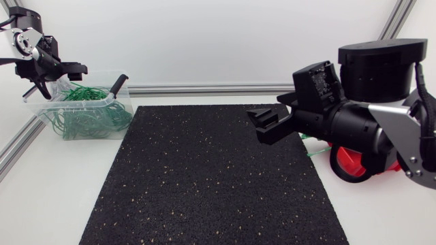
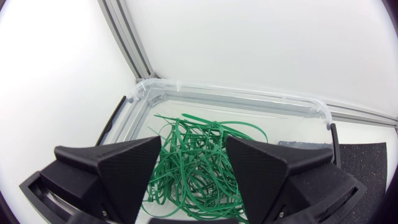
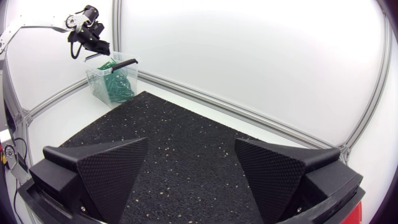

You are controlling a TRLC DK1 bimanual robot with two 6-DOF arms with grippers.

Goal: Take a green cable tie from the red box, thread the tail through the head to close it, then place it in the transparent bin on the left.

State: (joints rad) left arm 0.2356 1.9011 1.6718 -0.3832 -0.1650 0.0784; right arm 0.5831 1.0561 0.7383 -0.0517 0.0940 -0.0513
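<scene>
The transparent bin (image 1: pixel 48 109) stands at the table's far left and holds a heap of closed green cable ties (image 1: pixel 88 116). My left gripper (image 1: pixel 68 71) hangs just above the bin's back corner. In the left wrist view it (image 2: pixel 194 180) is open, with the green ties (image 2: pixel 186 140) lying loose in the bin (image 2: pixel 230 94) below the gap. My right gripper (image 1: pixel 268 126) hovers open over the mat's right side, and nothing is between its fingers (image 3: pixel 112 168). The red box (image 1: pixel 349 165) is mostly hidden behind the right arm; a green tie end (image 1: pixel 315 151) pokes out beside it.
A black speckled mat (image 1: pixel 204 184) covers the middle of the table. Black latch handles (image 1: pixel 119 84) stick up from the bin's ends. An aluminium rail (image 1: pixel 204 89) runs along the back edge. The right wrist view shows the bin (image 3: pixel 113 79) and left arm (image 3: pixel 87 31) far across the mat.
</scene>
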